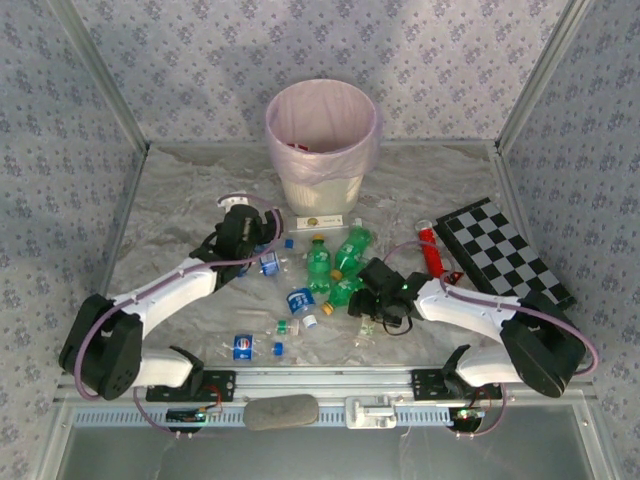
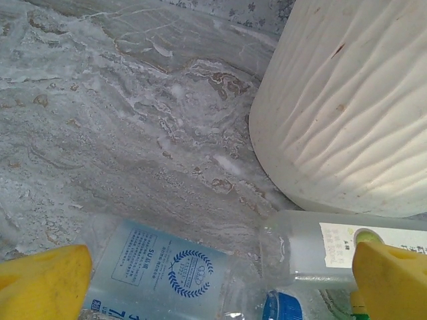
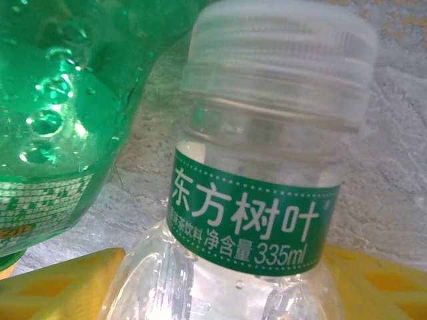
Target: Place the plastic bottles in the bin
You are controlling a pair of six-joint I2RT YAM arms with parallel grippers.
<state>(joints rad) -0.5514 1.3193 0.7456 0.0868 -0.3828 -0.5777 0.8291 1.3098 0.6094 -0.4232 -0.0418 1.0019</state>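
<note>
The bin (image 1: 320, 140) stands at the back centre, its cream wall (image 2: 347, 100) close ahead in the left wrist view. Plastic bottles lie scattered in front of it: green ones (image 1: 318, 262), blue-labelled clear ones (image 1: 300, 300) and a red one (image 1: 432, 252). My left gripper (image 1: 255, 245) hangs open over a clear blue-labelled bottle (image 2: 160, 267) and a white-labelled clear bottle (image 2: 320, 247); its fingers (image 2: 40, 283) touch neither. My right gripper (image 1: 370, 295) is closing on a clear bottle with a green label (image 3: 257, 213), a yellow finger (image 3: 60, 283) on each side. A green bottle (image 3: 53, 100) lies just left of it.
A folded checkerboard (image 1: 505, 250) lies at the right. The white-labelled clear bottle lies at the bin's foot. Blue caps (image 1: 277, 348) sit on clear bottles, one (image 2: 283, 308) between my left fingers. Patterned walls enclose the table on three sides.
</note>
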